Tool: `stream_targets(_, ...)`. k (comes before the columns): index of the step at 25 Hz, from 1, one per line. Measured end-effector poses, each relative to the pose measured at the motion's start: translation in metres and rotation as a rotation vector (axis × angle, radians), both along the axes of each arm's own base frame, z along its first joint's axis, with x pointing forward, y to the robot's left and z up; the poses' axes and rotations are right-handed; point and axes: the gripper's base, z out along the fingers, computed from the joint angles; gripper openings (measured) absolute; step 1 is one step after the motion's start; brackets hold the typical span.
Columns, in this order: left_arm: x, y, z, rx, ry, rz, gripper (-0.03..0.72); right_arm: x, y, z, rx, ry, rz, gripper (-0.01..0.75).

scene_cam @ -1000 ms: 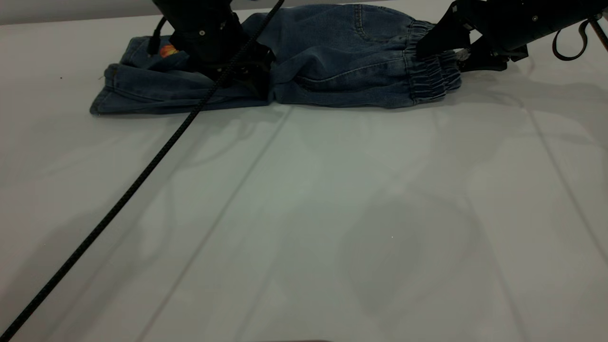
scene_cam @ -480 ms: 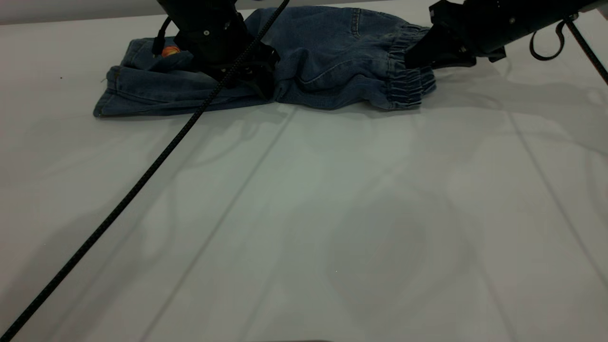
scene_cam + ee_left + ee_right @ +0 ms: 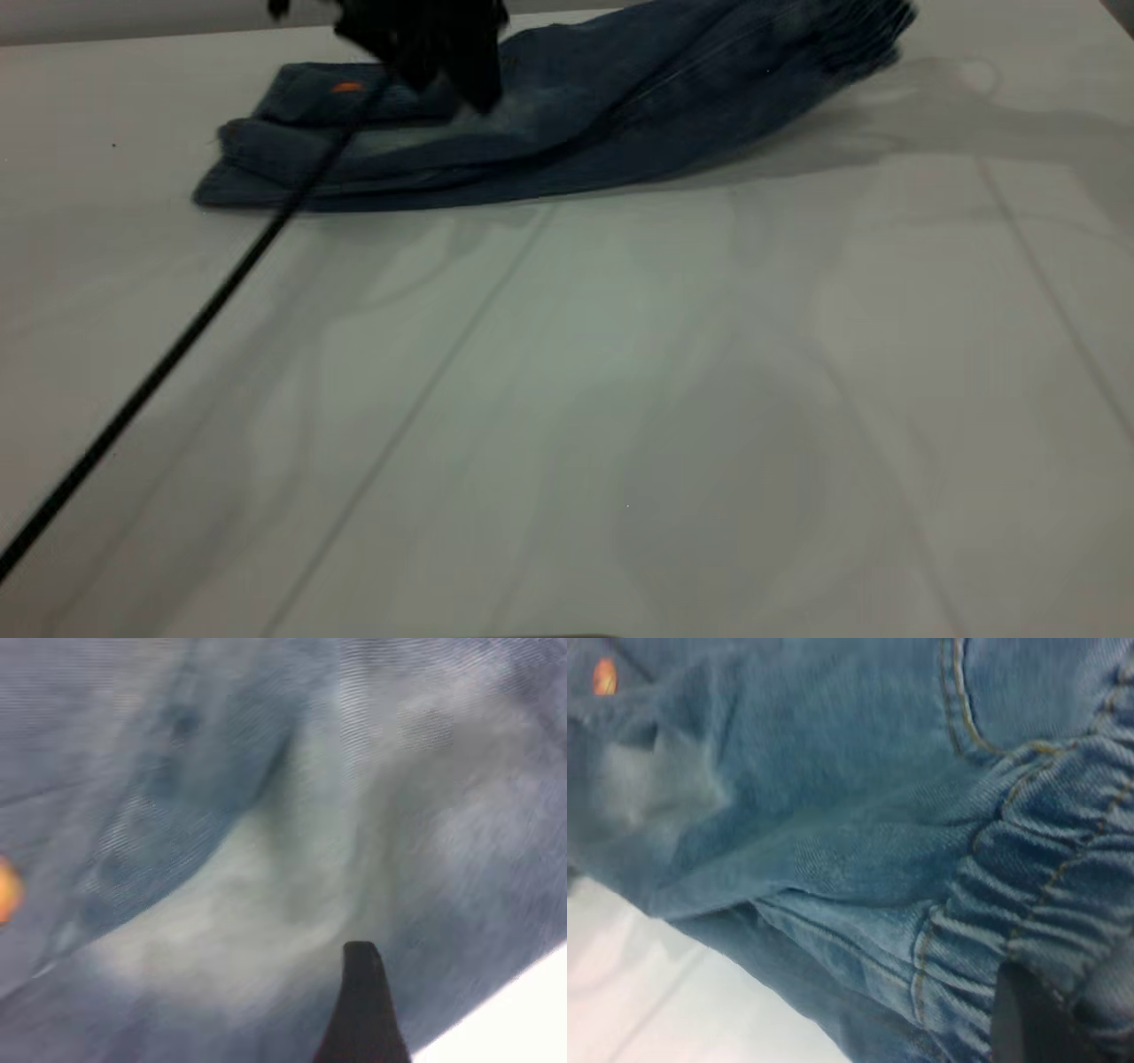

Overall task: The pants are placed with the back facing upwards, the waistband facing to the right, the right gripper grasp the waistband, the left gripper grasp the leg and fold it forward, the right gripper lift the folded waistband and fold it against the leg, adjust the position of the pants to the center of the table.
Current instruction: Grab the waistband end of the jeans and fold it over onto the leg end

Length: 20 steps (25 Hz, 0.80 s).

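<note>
The blue denim pants (image 3: 567,133) lie folded lengthwise at the far side of the table (image 3: 620,399). Their gathered waistband (image 3: 855,31) is lifted off the table at the right, up to the exterior view's top edge. My right gripper (image 3: 1045,1010) is out of the exterior view; in the right wrist view it is shut on the waistband (image 3: 1045,904), elastic bunched around one dark finger. My left gripper (image 3: 461,80) hovers over the pants' middle, close above faded denim (image 3: 266,886). The printed leg (image 3: 337,97) lies flat at the left, showing an orange spot.
The left arm's braided black cable (image 3: 177,346) runs diagonally from the pants down to the near left of the table. Bare white table shows beside the denim (image 3: 647,992) under the lifted waistband.
The right gripper has risen with the waistband, leaving the exterior view at the top; the pants' right end now slopes up off the table. The left gripper has lifted a little.
</note>
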Motion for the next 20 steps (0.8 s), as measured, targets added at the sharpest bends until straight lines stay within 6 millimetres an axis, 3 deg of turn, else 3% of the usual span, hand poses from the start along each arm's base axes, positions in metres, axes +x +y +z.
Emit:
stream_targets(4, 0.002, 0.003, 0.022, 0.055, -0.013, -0.027, 0.505, 0.004, -0.004, 0.027, -0.046, 0.005, 0.003, 0.05)
stream_targets(9, 0.007, 0.027, 0.023, 0.185, -0.005, 0.058, 0.505, 0.007, 0.008, 0.049, -0.031, 0.002, 0.048, 0.05)
stream_targets(14, 0.021, 0.072, 0.015, 0.231, 0.002, 0.238, 0.505, 0.005, 0.052, 0.059, -0.029, -0.028, 0.135, 0.05)
stream_targets(20, 0.032, 0.114, -0.009, 0.191, 0.051, 0.435, 0.505, -0.003, 0.11, 0.067, -0.026, -0.067, 0.24, 0.05)
